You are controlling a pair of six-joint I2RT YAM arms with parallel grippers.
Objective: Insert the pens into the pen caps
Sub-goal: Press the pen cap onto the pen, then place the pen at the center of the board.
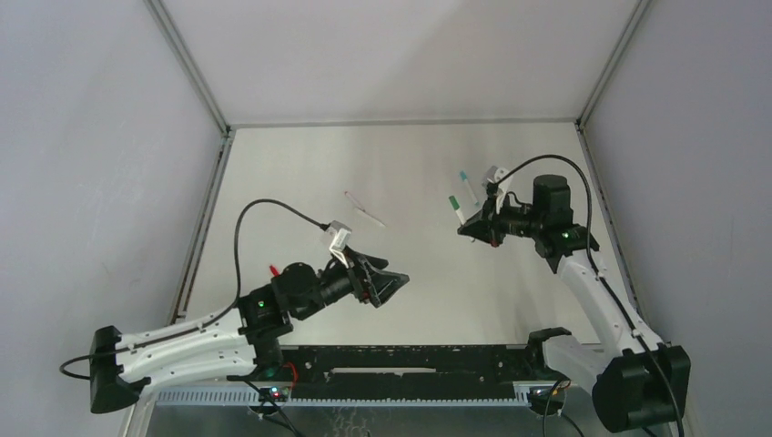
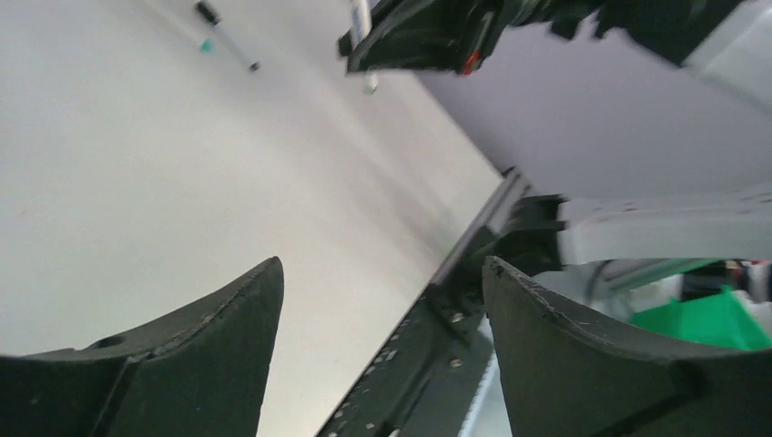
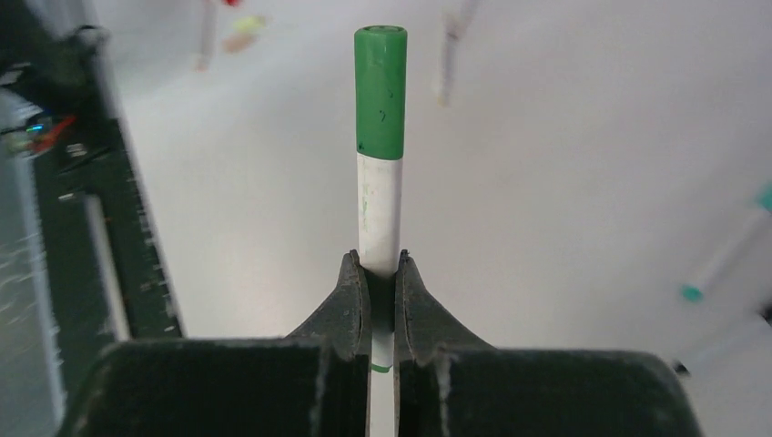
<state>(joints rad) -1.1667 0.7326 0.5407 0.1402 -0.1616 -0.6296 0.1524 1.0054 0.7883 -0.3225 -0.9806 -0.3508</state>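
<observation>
Capped green pen (image 3: 378, 209) clamped between my right jaws; left jaws gape empty.
Next, probably: lay it down, fetch another.

a pale grey table (image 1: 401, 173) forms the floor of a boxed-in cell. plain grey walls stand on three sides: a back wall (image 1: 401, 55), a left wall (image 1: 91, 164) and a right wall (image 1: 692, 127). thin metal posts (image 1: 189, 66) run up the two far corners. the light is even and soft, with faint shadows. the left wrist view shows a green bin (image 2: 715, 320) beyond the table's near edge.
</observation>
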